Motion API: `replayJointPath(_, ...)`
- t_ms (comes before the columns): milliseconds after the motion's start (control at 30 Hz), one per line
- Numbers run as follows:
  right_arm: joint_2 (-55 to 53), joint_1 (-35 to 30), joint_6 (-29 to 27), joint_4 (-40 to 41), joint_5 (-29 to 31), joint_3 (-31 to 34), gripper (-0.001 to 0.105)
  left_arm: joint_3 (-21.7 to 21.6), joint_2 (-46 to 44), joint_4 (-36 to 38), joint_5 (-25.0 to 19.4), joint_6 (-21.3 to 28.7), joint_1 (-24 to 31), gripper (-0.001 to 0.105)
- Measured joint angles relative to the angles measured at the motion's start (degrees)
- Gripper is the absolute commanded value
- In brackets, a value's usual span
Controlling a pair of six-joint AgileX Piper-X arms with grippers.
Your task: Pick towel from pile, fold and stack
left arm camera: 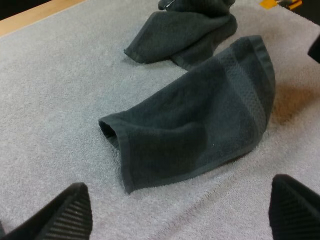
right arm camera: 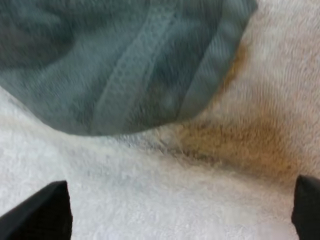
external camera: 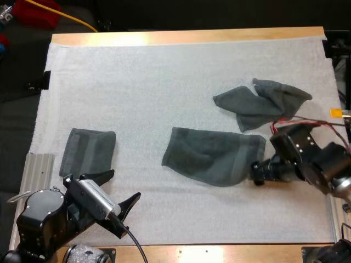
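A dark grey-green towel (external camera: 214,155) lies loosely spread at the mat's middle, one end curled open. A crumpled towel (external camera: 263,103) sits behind it to the right. A folded towel (external camera: 88,150) rests at the left. My left gripper (external camera: 122,186) hovers near the front left, open, between the folded towel and the spread one. From its wrist I see the spread towel (left arm camera: 200,130) ahead of my open left gripper (left arm camera: 180,215), and the crumpled towel (left arm camera: 185,30) beyond. My right gripper (external camera: 253,169) is low at the spread towel's right end, open, with the towel's hem (right arm camera: 125,60) just ahead of my right gripper (right arm camera: 175,215).
The white mat (external camera: 164,82) covers most of the wooden table (external camera: 181,37). A metal plate (external camera: 38,170) lies at the mat's left edge beside the folded towel. Bare mat stretches across the back and the front middle.
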Motion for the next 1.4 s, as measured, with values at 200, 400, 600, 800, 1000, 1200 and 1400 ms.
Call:
replayJointPath(200,-1.68,0.0,1.58,-6.21,-2.9,5.42,0.086,0.0,0.0,0.85,0.0,0.0,0.0,0.07)
replayJointPath(400,-1.67,0.0,3.82,-13.89,-5.41,11.23,0.086,0.0,0.0,4.78,0.0,0.0,0.0,0.07)
replayJointPath(600,-1.67,0.0,5.43,-22.63,-7.92,16.86,0.086,-0.04,0.0,7.59,0.08,0.0,0.0,0.07)
replayJointPath(800,-1.67,0.0,6.17,-31.46,-7.99,22.97,0.086,-0.04,0.0,10.05,0.08,0.0,0.0,0.07)
replayJointPath(1000,-1.02,-1.05,6.61,-41.02,-10.03,26.94,0.086,-0.04,0.0,11.94,0.08,0.0,0.0,0.07)
replayJointPath(1200,2.33,-8.26,6.61,-46.4,-17.08,27.24,0.086,-0.04,0.0,13.39,0.08,0.0,0.0,0.07)
replayJointPath(1400,5.71,-12.32,6.61,-51.72,-31.29,27.24,0.086,-0.04,0.0,13.39,0.08,0.0,0.0,0.07)
